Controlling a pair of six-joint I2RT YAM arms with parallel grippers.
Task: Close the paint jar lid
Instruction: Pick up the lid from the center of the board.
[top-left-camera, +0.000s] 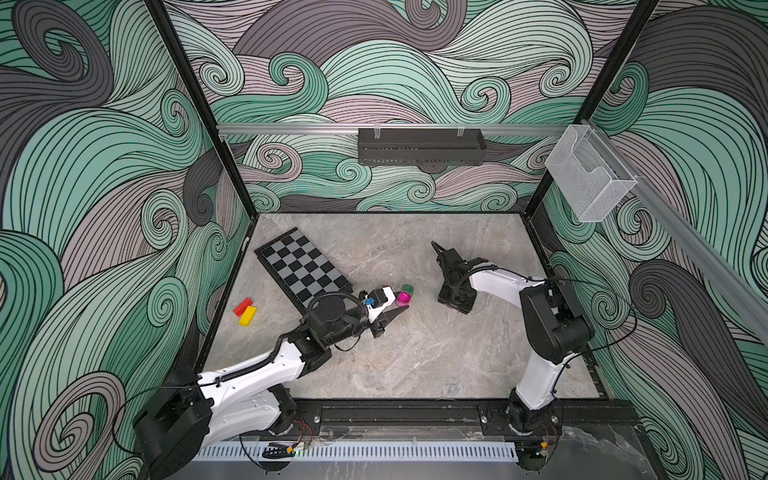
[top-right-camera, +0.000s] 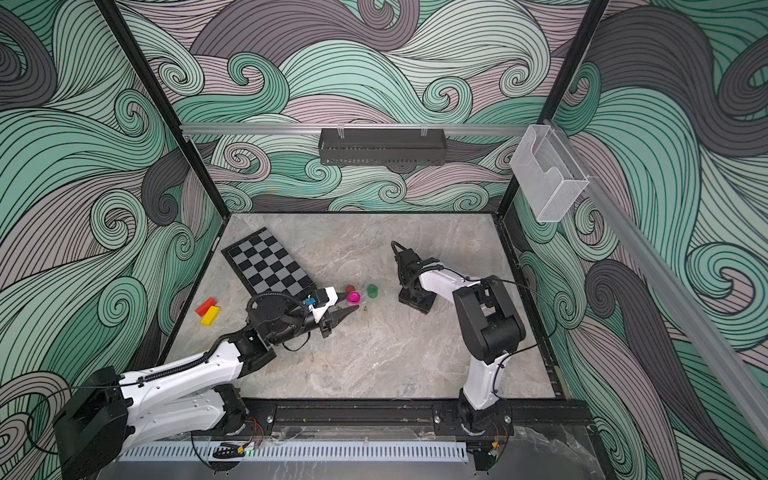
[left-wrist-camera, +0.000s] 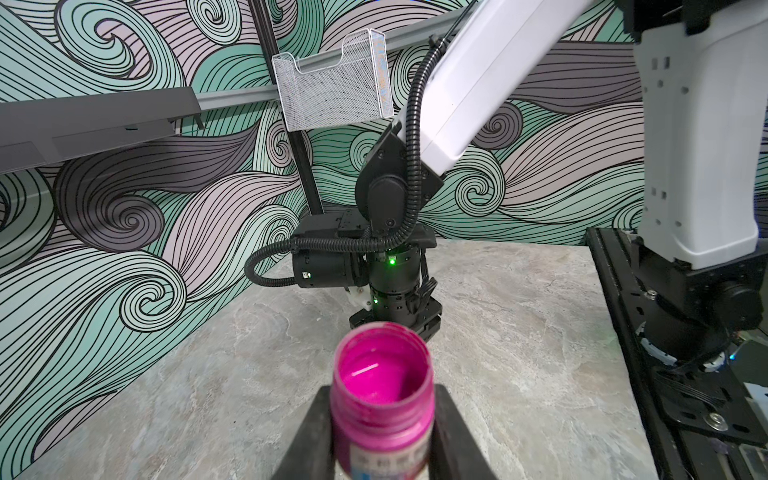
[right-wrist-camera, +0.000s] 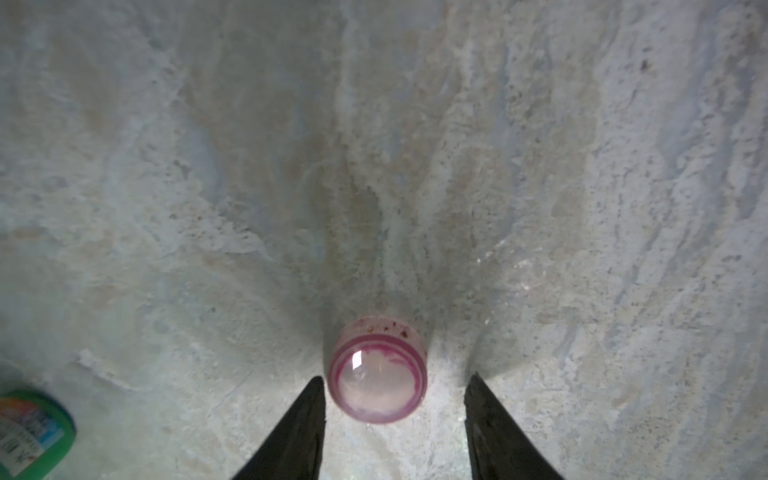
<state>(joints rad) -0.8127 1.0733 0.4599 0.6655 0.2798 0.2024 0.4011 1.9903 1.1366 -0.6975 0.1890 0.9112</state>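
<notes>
An open paint jar (left-wrist-camera: 384, 374) of magenta paint is held upright above the table, lidless; it shows in both top views (top-left-camera: 403, 298) (top-right-camera: 353, 297). My left gripper (left-wrist-camera: 383, 392) is shut on its body, one finger on each side. The lid (right-wrist-camera: 378, 376), a clear round cap ringed with magenta paint, lies on the table to the right of the jar. My right gripper (right-wrist-camera: 395, 378) points straight down over it, open. One fingertip (right-wrist-camera: 318, 384) is almost at the lid's edge and the other stands well clear. In the top views the right wrist (top-left-camera: 455, 301) hides the lid.
A green-capped jar (top-left-camera: 407, 288) (right-wrist-camera: 33, 432) and a red-capped one (top-right-camera: 350, 288) stand just behind the magenta jar. A checkerboard (top-left-camera: 303, 268) lies at the back left. Red (top-left-camera: 243, 306) and yellow (top-left-camera: 248, 316) blocks sit by the left wall.
</notes>
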